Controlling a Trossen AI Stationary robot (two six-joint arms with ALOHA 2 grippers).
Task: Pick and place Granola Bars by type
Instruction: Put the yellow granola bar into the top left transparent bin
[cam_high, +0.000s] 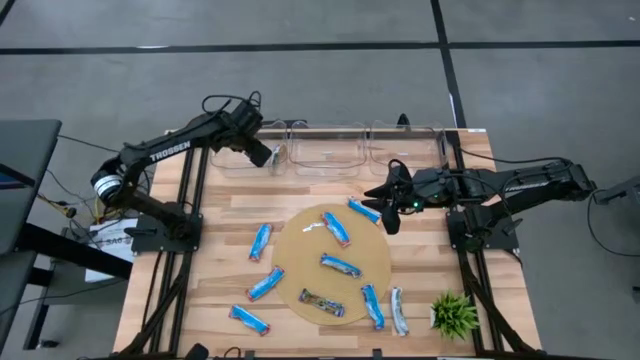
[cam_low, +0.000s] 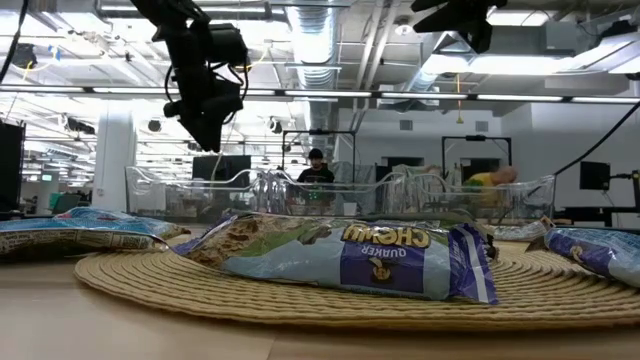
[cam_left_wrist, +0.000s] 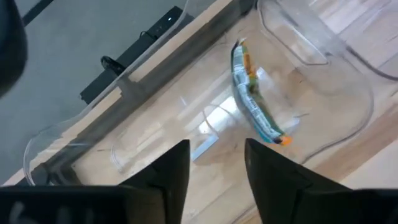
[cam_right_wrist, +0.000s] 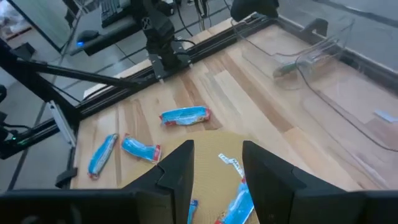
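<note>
Several wrapped granola bars lie on the round woven mat (cam_high: 300, 262) and the wood around it. Most are blue, such as bar (cam_high: 336, 228); a dark one (cam_high: 321, 303) and a silvery one (cam_high: 399, 310) lie near the mat's near edge. One silvery-green bar (cam_left_wrist: 252, 99) lies tilted inside the far-left clear bin (cam_high: 240, 158), one end up against its wall. My left gripper (cam_high: 268, 155) (cam_left_wrist: 217, 162) hovers open above that bin. My right gripper (cam_high: 385, 205) (cam_right_wrist: 217, 165) hangs open over the mat's far right edge, beside a blue bar (cam_high: 363, 210).
Three clear bins stand in a row along the far edge, the middle one (cam_high: 328, 150) and the right one (cam_high: 405, 145) next to the first. A small green plant (cam_high: 455, 315) stands at the near right corner. A small white scrap (cam_high: 310, 228) lies on the mat.
</note>
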